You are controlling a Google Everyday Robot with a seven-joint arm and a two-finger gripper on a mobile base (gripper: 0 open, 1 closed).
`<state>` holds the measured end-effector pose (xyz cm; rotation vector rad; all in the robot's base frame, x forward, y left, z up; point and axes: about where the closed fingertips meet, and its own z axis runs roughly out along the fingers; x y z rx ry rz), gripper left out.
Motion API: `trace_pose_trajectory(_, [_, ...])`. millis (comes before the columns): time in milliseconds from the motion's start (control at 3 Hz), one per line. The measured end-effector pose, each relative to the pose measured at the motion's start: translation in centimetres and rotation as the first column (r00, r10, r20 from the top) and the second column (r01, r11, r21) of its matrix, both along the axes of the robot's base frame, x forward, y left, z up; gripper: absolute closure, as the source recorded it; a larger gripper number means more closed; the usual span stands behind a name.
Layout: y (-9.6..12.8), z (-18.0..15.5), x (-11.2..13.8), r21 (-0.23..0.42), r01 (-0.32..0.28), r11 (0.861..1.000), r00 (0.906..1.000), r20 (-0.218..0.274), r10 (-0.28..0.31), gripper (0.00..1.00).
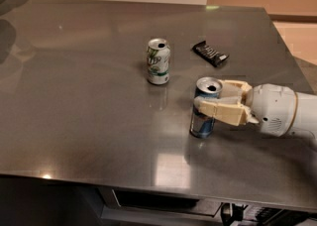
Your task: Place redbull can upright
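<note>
Toward the right front of the steel table, the redbull can stands upright on its base, open top facing up; the gripper reaches in from the right, its jaws opening around the can's upper body, one finger in front and one behind; a white-and-green soda can stands upright farther back to the left; a dark snack bar lies beyond, apart from both.

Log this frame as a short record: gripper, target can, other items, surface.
gripper: right of centre, fingers opening around the redbull can
redbull can: upright, base on the table
soda can: upright, apart, farther back and left
wrapped bar: lying flat, farther back
table: grey metal
</note>
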<state>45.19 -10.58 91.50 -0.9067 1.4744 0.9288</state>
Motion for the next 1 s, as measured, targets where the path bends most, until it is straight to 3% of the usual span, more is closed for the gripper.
trace_pose_trajectory(333, [0.24,0.09,-0.03,-0.001,-0.004,1.000,1.0000,0.001,0.004,0.12])
trace_pose_trajectory(667, [0.45,0.18,-0.07,-0.003,-0.008,1.000,1.0000,0.003,0.008,0.00])
trace_pose_trajectory(1000, [0.46,0.18,-0.07,-0.003,-0.008,1.000,1.0000,0.003,0.008,0.00])
